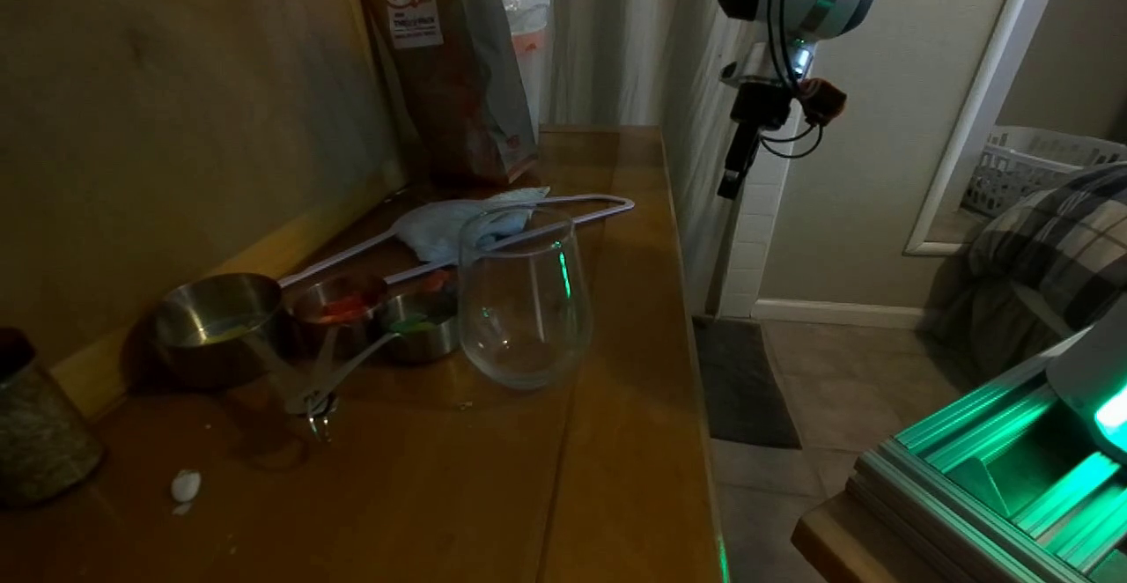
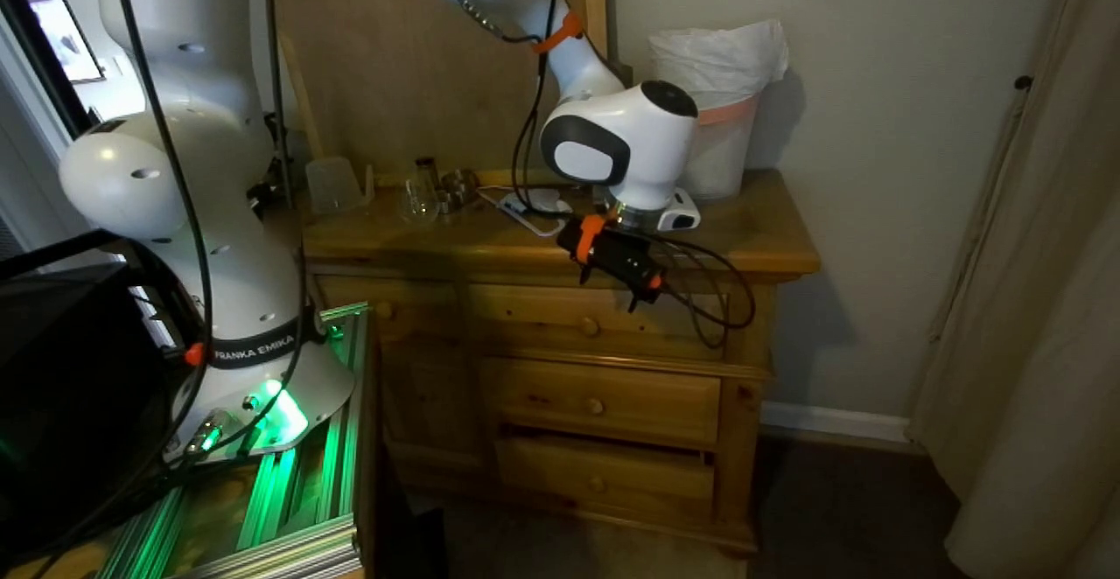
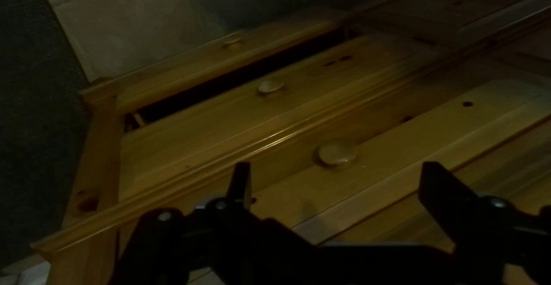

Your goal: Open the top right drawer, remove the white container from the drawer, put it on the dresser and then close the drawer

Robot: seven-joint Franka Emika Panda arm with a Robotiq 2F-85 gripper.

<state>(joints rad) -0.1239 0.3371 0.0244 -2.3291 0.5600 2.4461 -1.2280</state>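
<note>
Seeing the gripper (image 3: pixel 335 166) spread pretty wide in the wrist view, sticking up from 6 o'clock with fingers (image 3: pixel 439 190) well apart and nothing in hold. Can see the round wooden knob (image 3: pixel 336 153) of the top right drawer (image 3: pixel 383 168) framed between the tips, toward 12, with clear space to either finger. Can't really judge the depth there, though. Would call that drawer closed, tbh. Can also spot a dark gap (image 3: pixel 241 77) off toward 11 o'clock, between the middle drawer (image 3: pixel 232 119) and the bottom drawer (image 3: pixel 193 73).

In an exterior view, can find the gripper hanging at about 1 o'clock from the same knob (image 2: pixel 590 326), in front of the drawer face. In an exterior view, would also put the gripper at 2 o'clock from the clear glass (image 1: pixel 526 301) on the dresser (image 1: pixel 634 442), out past the edge.

Can place a white container, lined with a white bag, on the right end of the dresser in an exterior view. Could also point to a small white lump (image 1: pixel 185 486) on the dresser, 8 o'clock from the glass, way too tiny to identify. Also got, going round from that glass: a dark-lidded jar (image 1: pixel 44 442) around 8:30, metal measuring cups (image 1: pixel 211 341) at 9, a pale bundle (image 1: pixel 449 226) on a pale hanger (image 1: pixel 629 205) around 10:30, and a brown paper bag (image 1: pixel 440 90) between 11 and 12.
</note>
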